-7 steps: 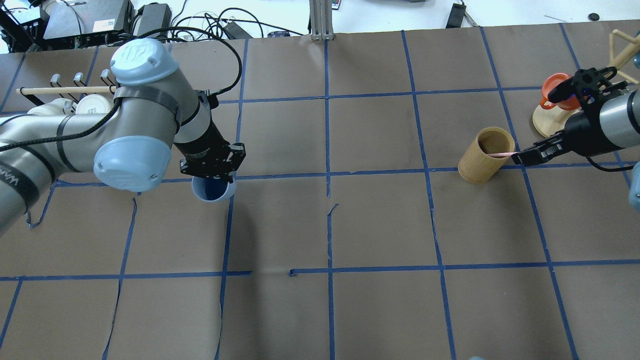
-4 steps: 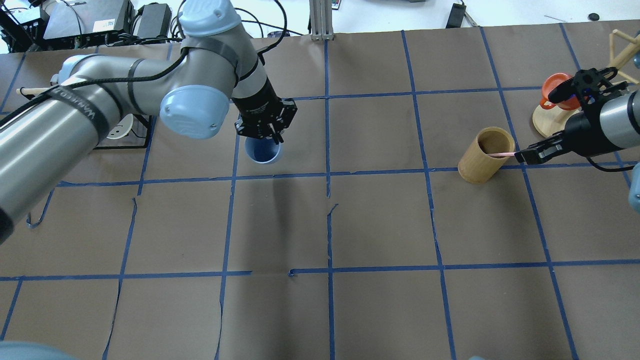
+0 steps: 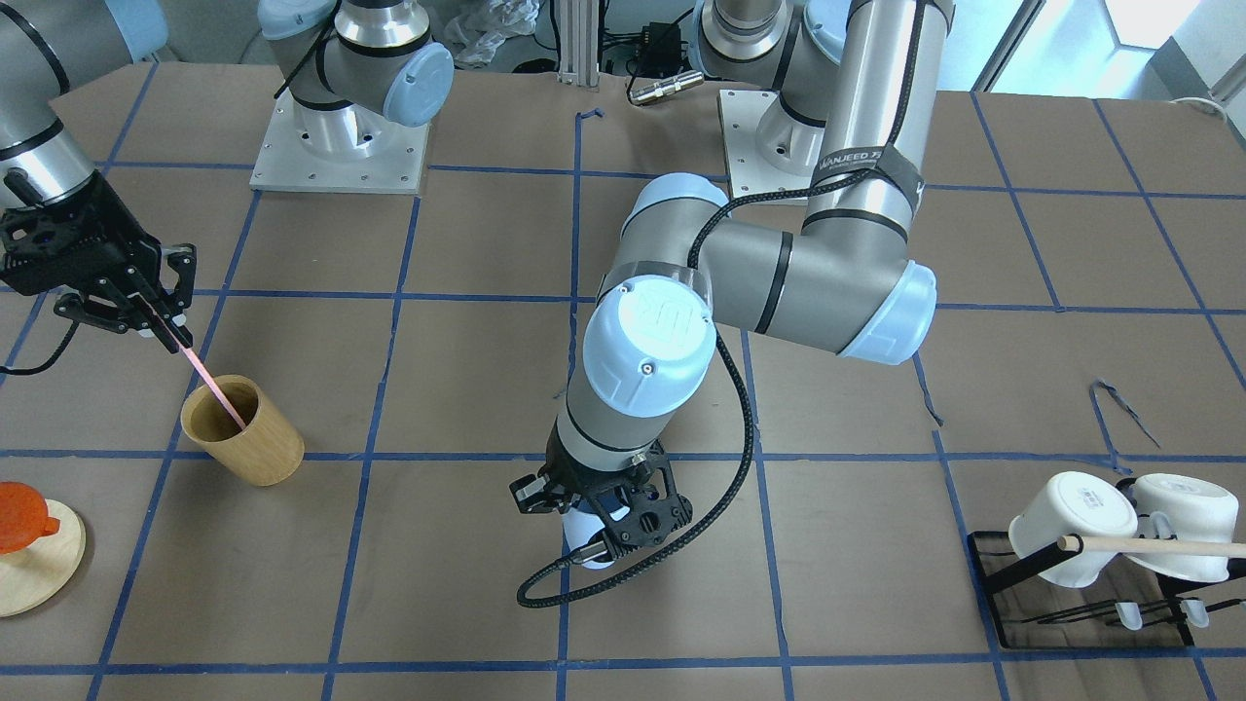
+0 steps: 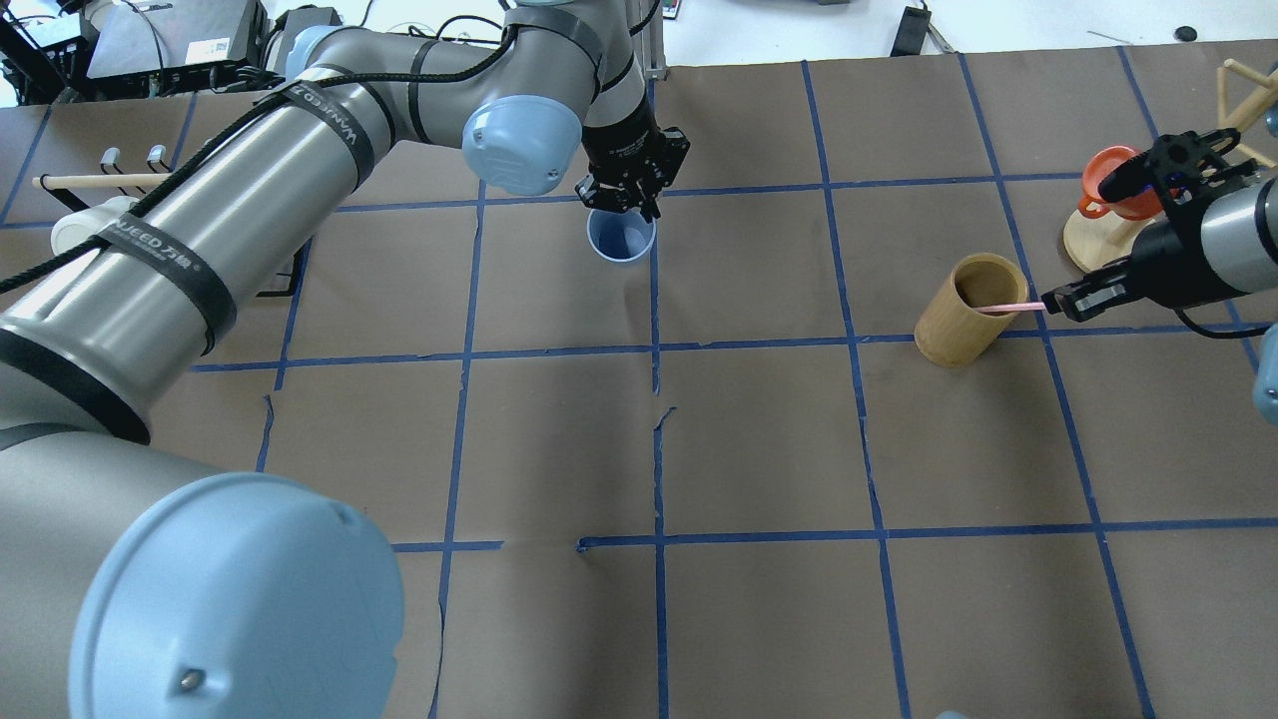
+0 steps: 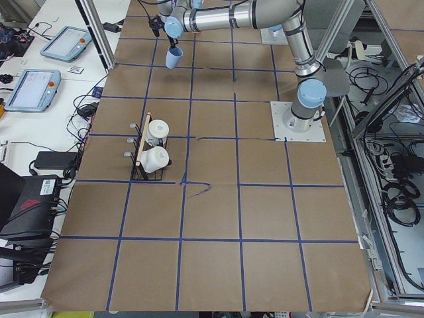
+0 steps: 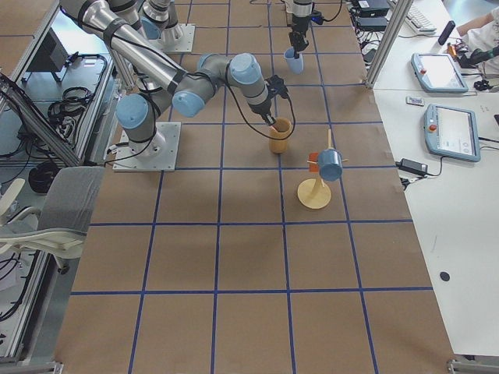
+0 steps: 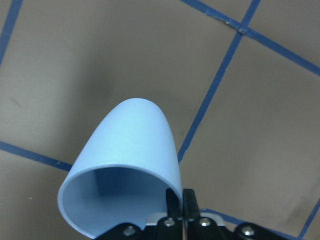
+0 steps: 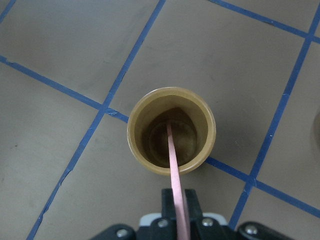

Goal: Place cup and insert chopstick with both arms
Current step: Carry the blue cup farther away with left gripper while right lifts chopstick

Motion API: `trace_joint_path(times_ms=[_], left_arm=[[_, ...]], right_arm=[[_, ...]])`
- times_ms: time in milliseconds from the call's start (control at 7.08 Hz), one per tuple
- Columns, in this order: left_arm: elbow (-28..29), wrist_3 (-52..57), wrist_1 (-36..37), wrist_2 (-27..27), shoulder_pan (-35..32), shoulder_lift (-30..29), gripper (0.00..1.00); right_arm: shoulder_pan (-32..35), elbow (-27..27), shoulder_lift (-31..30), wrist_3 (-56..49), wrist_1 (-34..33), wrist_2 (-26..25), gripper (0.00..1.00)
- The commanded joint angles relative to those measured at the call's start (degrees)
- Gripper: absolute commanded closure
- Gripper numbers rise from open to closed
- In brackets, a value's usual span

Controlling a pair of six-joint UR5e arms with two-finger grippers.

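My left gripper point(image 4: 629, 192) is shut on the rim of the light-blue cup point(image 4: 621, 240) and holds it upright above the table, just left of the centre tape line in the second row from the far edge. The left wrist view shows the cup point(image 7: 125, 160) with one finger inside its rim. It also shows in the front view point(image 3: 582, 534) under the gripper point(image 3: 608, 506). My right gripper point(image 4: 1060, 300) is shut on the upper end of the pink chopstick point(image 4: 1008, 308). The stick's lower end point(image 8: 173, 150) is still inside the tan wooden cup point(image 4: 958, 325).
A black rack with white mugs point(image 3: 1071, 531) and a wooden rod stands at the far left of the table. A wooden mug tree with an orange mug point(image 4: 1113, 178) stands right behind my right gripper. Blue tape lines grid the brown table.
My left arm has carried the blue cup from the left half toward the far centre of the table. My right gripper has closed on the chopstick.
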Motion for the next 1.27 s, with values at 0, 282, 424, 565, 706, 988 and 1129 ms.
trace_joint_path(times_ms=[0, 282, 424, 565, 706, 988, 1129], left_arm=[[1.96, -1.61, -0.02, -0.08, -0.42, -2.68, 1.00], [2.92, -3.44, -0.02, -2.44, -0.42, -3.99, 1.00], [4.15, -3.55, -0.11, -3.06, -0.42, -4.61, 1.00], [5.03, -3.55, -0.11, -3.15, -0.42, -5.05, 0.93], [6.17, -2.85, -0.02, -2.98, -0.42, -5.40, 0.51], [7.23, -2.49, 0.06, -2.98, -0.24, -5.67, 0.00], [8.02, -0.66, 0.33, -2.89, 0.19, -5.32, 0.00]], right_arm=[[0.08, -0.56, -0.28, 0.71, -0.01, 0.32, 0.94], [0.08, -5.71, -0.46, 0.98, 4.87, -0.56, 0.94], [0.34, -10.97, -0.46, 1.06, 10.92, -0.73, 0.94], [0.34, -16.76, -0.54, 1.06, 21.59, -1.52, 0.94], [0.78, -22.83, -0.46, 1.41, 27.79, -4.31, 0.94], [4.27, -31.30, 0.85, 3.17, 40.82, -11.24, 0.93], [6.73, -33.67, 2.34, 3.35, 40.69, -12.15, 0.93]])
